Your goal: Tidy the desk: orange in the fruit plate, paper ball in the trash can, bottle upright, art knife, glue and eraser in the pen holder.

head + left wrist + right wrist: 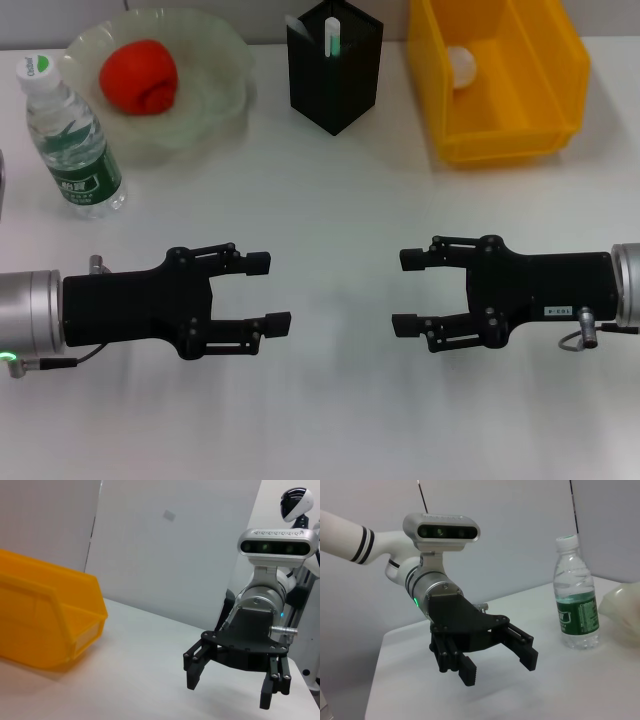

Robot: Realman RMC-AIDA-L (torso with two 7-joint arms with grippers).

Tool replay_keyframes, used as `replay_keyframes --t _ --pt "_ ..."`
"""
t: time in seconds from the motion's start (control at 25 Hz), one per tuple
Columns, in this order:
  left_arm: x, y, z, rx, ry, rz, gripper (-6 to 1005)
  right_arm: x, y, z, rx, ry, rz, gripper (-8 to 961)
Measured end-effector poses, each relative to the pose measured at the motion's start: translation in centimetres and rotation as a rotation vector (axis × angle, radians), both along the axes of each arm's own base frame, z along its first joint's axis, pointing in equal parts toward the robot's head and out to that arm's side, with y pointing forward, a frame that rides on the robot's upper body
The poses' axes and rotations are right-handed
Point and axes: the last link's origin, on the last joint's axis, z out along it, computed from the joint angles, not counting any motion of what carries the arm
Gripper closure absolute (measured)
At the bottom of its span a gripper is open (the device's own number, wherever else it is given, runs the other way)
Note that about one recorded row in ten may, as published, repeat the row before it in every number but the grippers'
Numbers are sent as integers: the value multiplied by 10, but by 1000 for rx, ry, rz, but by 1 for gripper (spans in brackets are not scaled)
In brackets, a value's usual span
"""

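Observation:
The orange (138, 78) lies in the fruit plate (222, 48) at the back left. Beside the plate the bottle (70, 140) stands upright, cap on. In the trash can (520, 90) at the back right rests the paper ball (460, 63). Two slim sticks (332, 35) poke out of the pen holder (335, 80); I cannot tell art knife from glue. The eraser is hidden. My left gripper (270, 292) and right gripper (406, 292) hover open and empty over the near table, facing each other.
The left wrist view shows the right gripper (230, 692) and the trash can (45, 625). The right wrist view shows the left gripper (499, 667), the bottle (576, 600) and an edge of the fruit plate (622, 610).

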Motion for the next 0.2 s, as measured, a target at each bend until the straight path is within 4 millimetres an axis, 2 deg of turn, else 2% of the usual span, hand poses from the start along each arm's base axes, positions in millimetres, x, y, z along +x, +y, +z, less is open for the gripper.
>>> replay_keyframes --t 0.2 --pt "1 1 1 2 2 -4 193 0 1 1 4 3 -1 128"
